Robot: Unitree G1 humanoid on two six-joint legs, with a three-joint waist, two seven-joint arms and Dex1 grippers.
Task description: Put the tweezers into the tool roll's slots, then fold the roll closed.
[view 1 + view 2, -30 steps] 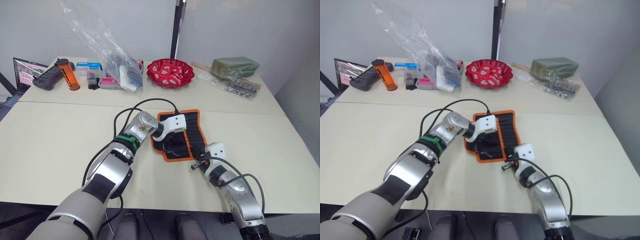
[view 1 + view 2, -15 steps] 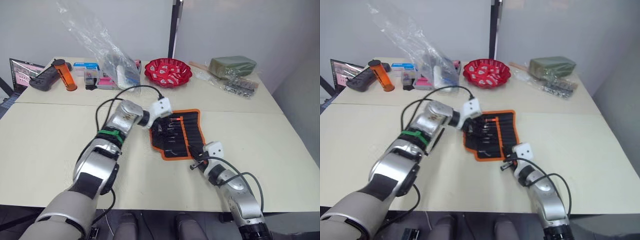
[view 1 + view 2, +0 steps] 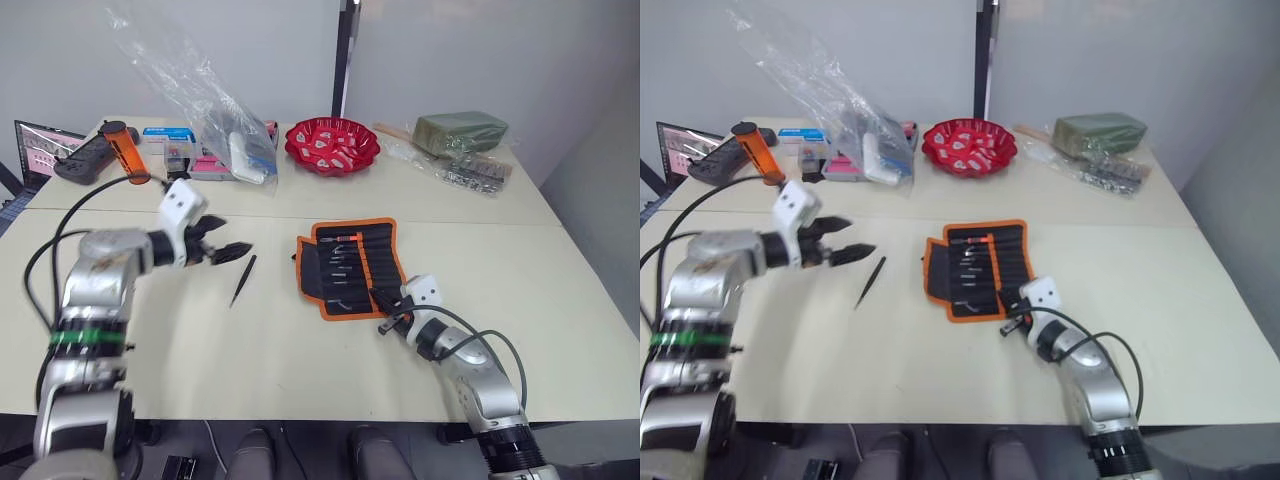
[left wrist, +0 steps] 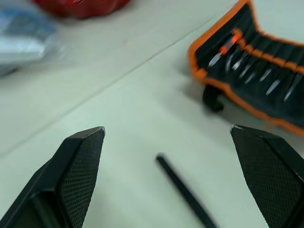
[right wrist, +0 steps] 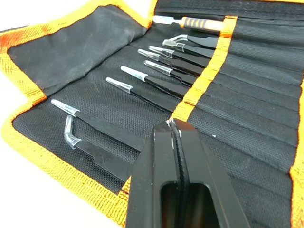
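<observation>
Our left gripper (image 3: 232, 252), fingers wide, is in the air left of the loose tweezers (image 3: 242, 279); right gripper (image 5: 175, 130), fingers together, rests on the roll (image 3: 350, 265).

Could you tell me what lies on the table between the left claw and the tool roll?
One loose black tweezer lies on the table between the open left claw and the tool roll, seen in both eye views.
</observation>
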